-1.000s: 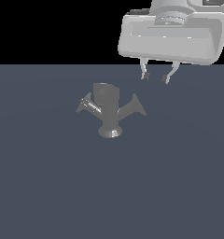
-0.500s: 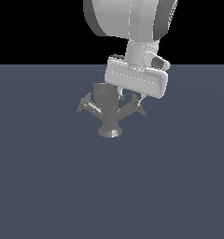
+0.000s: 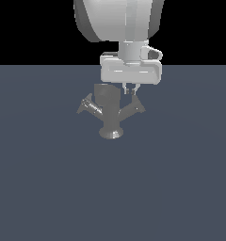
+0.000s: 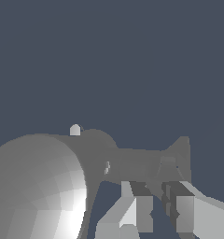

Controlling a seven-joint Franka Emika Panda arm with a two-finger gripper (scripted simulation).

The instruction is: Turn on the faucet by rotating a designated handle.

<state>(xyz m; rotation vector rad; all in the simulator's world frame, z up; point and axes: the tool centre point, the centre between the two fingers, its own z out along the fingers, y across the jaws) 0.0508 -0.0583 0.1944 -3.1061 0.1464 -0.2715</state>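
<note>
pale-grey pincer (image 3: 131, 89) had swung down over faucet | fingers narrowly apart | plain matte-grey flared handle (image 3: 134, 106) directly beneath fingertips

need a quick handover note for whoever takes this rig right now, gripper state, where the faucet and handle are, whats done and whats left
Gripper: directly above the handle, fingertips at its upper side; fingers a small gap apart in the wrist view, gripping nothing I can see.
Faucet: upright on the dark floor, flared foot down.
Handle: the plain grey arm toward the exterior view's right; the streaked arm points the other way.
Done: approach to the handle.
Left: make firm contact and rotate the handle; it has turned only slightly so far.
</note>
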